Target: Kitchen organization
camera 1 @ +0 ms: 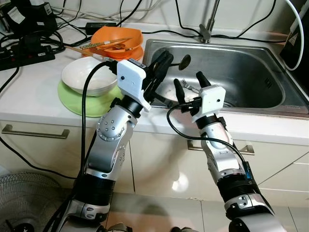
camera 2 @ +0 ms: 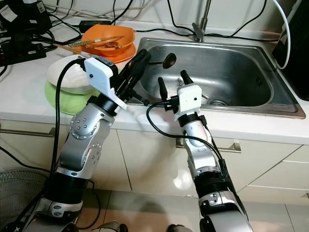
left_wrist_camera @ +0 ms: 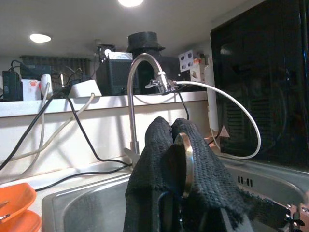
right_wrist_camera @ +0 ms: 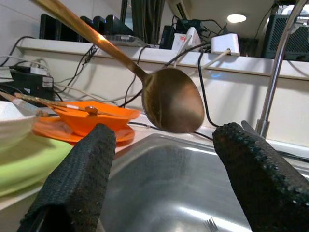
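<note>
My left gripper (camera 1: 163,59) is shut on the handle of a bronze spoon (camera 1: 185,60), holding it over the left end of the steel sink (camera 1: 251,72). The left wrist view shows the spoon (left_wrist_camera: 186,164) edge-on, pinched between the black fingers. My right gripper (camera 1: 189,79) is open just right of and below the spoon, at the sink's front rim, with nothing between its fingers. In the right wrist view the spoon's bowl (right_wrist_camera: 171,101) hangs above the gap between the two fingers (right_wrist_camera: 77,179). A fork (camera 1: 189,87) lies in the sink behind the right gripper.
On the counter left of the sink, a white bowl (camera 1: 89,75) sits on a green plate (camera 1: 72,101). Behind it are orange dishes (camera 1: 116,38) with chopsticks. The faucet (camera 1: 207,24) stands behind the sink. Cables and a power strip (camera 1: 26,53) lie far left; a fan (camera 1: 24,198) stands on the floor.
</note>
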Available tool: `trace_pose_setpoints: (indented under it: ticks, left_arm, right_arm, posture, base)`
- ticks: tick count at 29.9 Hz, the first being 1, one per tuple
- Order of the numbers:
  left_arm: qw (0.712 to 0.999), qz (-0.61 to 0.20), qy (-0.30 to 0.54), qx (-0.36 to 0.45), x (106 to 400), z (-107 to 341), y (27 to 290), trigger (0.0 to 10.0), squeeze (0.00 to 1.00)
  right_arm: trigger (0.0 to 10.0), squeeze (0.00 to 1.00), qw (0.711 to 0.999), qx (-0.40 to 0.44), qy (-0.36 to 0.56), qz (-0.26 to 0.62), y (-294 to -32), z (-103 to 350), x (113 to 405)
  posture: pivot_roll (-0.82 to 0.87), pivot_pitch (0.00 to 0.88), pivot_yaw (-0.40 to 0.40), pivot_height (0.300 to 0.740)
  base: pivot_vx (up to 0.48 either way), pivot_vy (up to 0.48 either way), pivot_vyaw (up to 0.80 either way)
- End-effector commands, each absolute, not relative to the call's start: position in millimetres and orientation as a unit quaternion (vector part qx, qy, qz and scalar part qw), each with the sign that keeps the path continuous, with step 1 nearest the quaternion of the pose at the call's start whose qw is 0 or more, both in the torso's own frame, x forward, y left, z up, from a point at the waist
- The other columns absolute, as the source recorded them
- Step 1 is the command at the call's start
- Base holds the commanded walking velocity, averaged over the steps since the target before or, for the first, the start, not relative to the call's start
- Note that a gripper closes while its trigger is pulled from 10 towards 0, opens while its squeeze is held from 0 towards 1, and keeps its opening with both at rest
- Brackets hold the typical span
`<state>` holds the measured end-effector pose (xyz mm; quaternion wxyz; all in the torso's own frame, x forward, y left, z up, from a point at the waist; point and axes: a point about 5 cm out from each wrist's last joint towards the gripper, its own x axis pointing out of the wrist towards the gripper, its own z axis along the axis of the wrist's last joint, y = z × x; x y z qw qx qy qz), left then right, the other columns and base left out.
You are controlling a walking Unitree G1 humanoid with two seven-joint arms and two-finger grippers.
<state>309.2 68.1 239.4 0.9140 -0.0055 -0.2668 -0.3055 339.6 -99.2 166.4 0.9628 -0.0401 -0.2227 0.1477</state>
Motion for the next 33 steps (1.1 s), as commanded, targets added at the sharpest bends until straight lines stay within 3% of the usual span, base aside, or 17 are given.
trace_pose_setpoints:
  ticks: [1, 4, 5, 8, 9, 31, 32, 33]
  left_arm:
    - [0.912, -0.320, -0.256, -0.010, 308.3, 235.0, 64.0, 10.0, 0.00]
    - [0.912, -0.325, -0.251, -0.008, 308.5, 233.3, 63.3, 10.0, 0.00]
    - [0.911, -0.328, -0.249, -0.008, 308.5, 232.8, 62.9, 10.0, 0.00]
    - [0.911, -0.332, -0.246, -0.008, 308.5, 232.0, 62.4, 10.0, 0.00]
    - [0.910, -0.335, -0.244, -0.008, 308.5, 231.4, 62.0, 10.0, 0.00]
    - [0.900, -0.392, -0.190, 0.033, 303.1, 215.3, 53.4, 10.0, 0.00]
    - [0.899, -0.392, -0.190, 0.034, 302.9, 215.6, 53.6, 10.0, 0.00]
    - [0.899, -0.393, -0.190, 0.035, 302.8, 215.5, 53.7, 10.0, 0.00]
  right_arm:
    - [10.0, 1.00, 0.957, -0.047, -0.242, 0.156, -95.7, 173.8, 338.4]
    - [10.0, 1.00, 0.957, -0.056, -0.241, 0.151, -95.0, 173.9, 339.1]
    - [10.0, 0.09, 0.957, -0.058, -0.241, 0.150, -94.9, 174.2, 339.3]
    - [10.0, 0.09, 0.957, -0.059, -0.242, 0.150, -94.8, 174.4, 339.5]
    - [10.0, 0.00, 0.957, -0.060, -0.242, 0.150, -94.7, 174.6, 339.5]
    - [9.9, 0.00, 0.957, -0.054, -0.250, 0.141, -92.3, 178.6, 340.1]
    - [7.5, 0.00, 0.957, -0.054, -0.250, 0.140, -92.3, 178.6, 340.1]
    - [3.1, 0.00, 0.957, -0.053, -0.249, 0.140, -92.4, 178.2, 340.0]
  posture:
    - [0.05, 0.024, 0.010, 0.740]
    - [0.05, 0.022, 0.011, 0.740]
    - [0.05, 0.022, 0.011, 0.740]
    - [0.05, 0.021, 0.012, 0.740]
    - [0.05, 0.021, 0.012, 0.740]
    - [0.05, 0.034, 0.020, 0.740]
    - [0.05, 0.035, 0.020, 0.740]
    - [0.05, 0.034, 0.019, 0.740]
  base:
    - [0.000, 0.000, 0.00]
    - [0.000, 0.000, 0.00]
    - [0.000, 0.000, 0.00]
    - [0.000, 0.000, 0.00]
    - [0.000, 0.000, 0.00]
    - [0.000, 0.000, 0.00]
    - [0.000, 0.000, 0.00]
    - [0.000, 0.000, 0.00]
